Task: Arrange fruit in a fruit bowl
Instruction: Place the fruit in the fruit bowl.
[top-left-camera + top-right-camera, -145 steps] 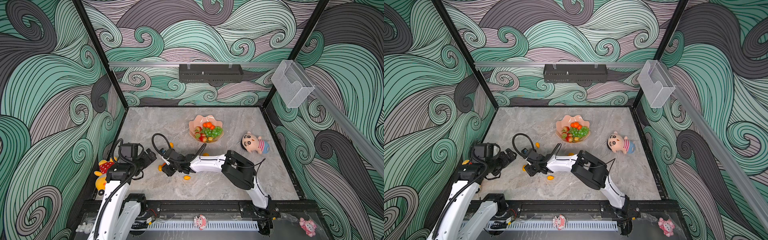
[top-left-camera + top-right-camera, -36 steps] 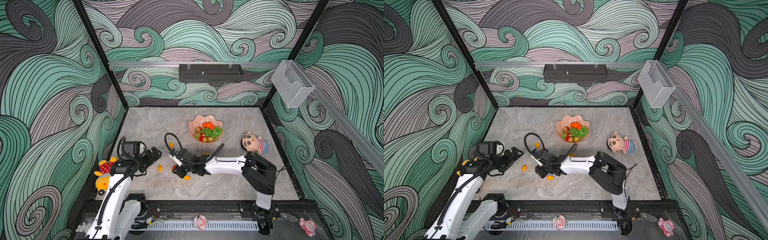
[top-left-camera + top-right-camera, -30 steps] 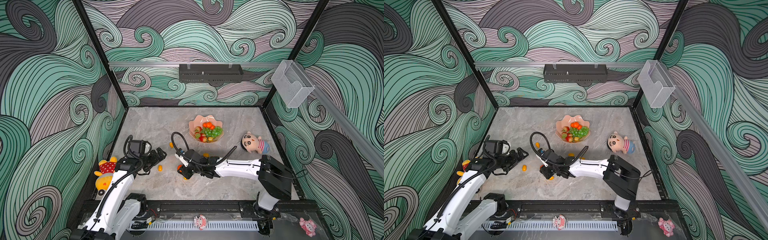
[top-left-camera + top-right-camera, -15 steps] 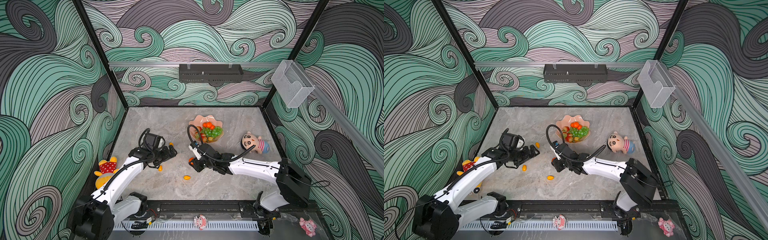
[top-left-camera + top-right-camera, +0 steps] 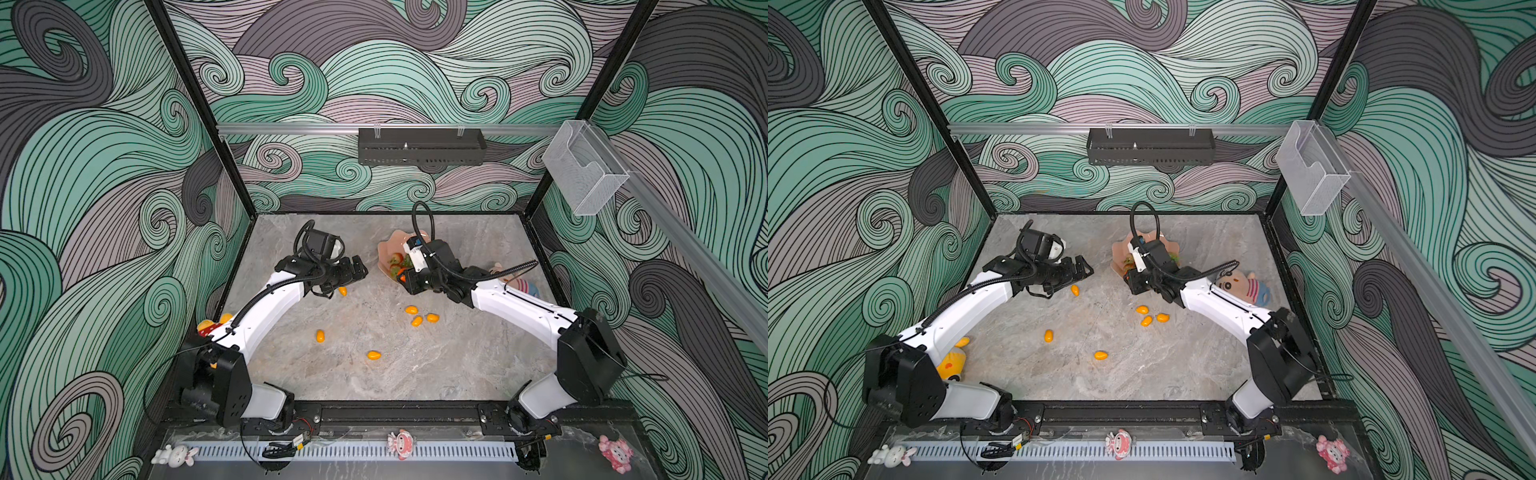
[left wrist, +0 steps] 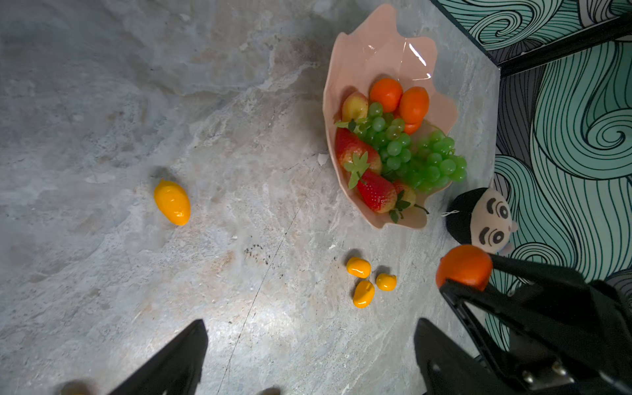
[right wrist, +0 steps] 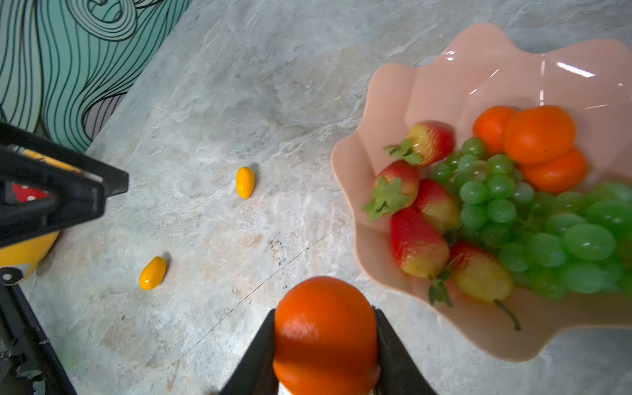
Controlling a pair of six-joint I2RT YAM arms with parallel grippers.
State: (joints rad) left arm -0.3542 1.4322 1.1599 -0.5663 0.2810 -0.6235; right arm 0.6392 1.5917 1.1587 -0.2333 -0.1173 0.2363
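Observation:
My right gripper (image 7: 325, 312) is shut on a round orange tangerine (image 7: 325, 337), held just outside the near rim of the peach-pink fruit bowl (image 7: 444, 82). In both top views the gripper (image 5: 405, 280) (image 5: 1127, 277) partly covers the bowl (image 5: 385, 249) (image 5: 1120, 248). The bowl holds tangerines (image 7: 538, 133), strawberries (image 7: 419, 246) and a green grape bunch (image 7: 547, 236). My left gripper (image 6: 309, 328) (image 5: 360, 270) is open and empty, over the table left of the bowl. Several small yellow-orange ovals lie loose: one (image 5: 342, 291) by the left gripper, three together (image 5: 417, 321) (image 6: 358, 267), and two nearer the front (image 5: 320, 336) (image 5: 373, 355).
A plush doll (image 5: 519, 284) (image 6: 485, 219) lies right of the bowl, behind my right arm. A yellow plush toy (image 5: 951, 361) sits at the left edge under my left arm. A whitish-grey mesh box (image 5: 582, 174) hangs on the right wall and a black tray (image 5: 419, 145) on the back wall.
Both arms have reached toward the back. My right gripper carried the tangerine from the table's left-middle to the bowl's near rim. My left gripper moved rightward, staying open.

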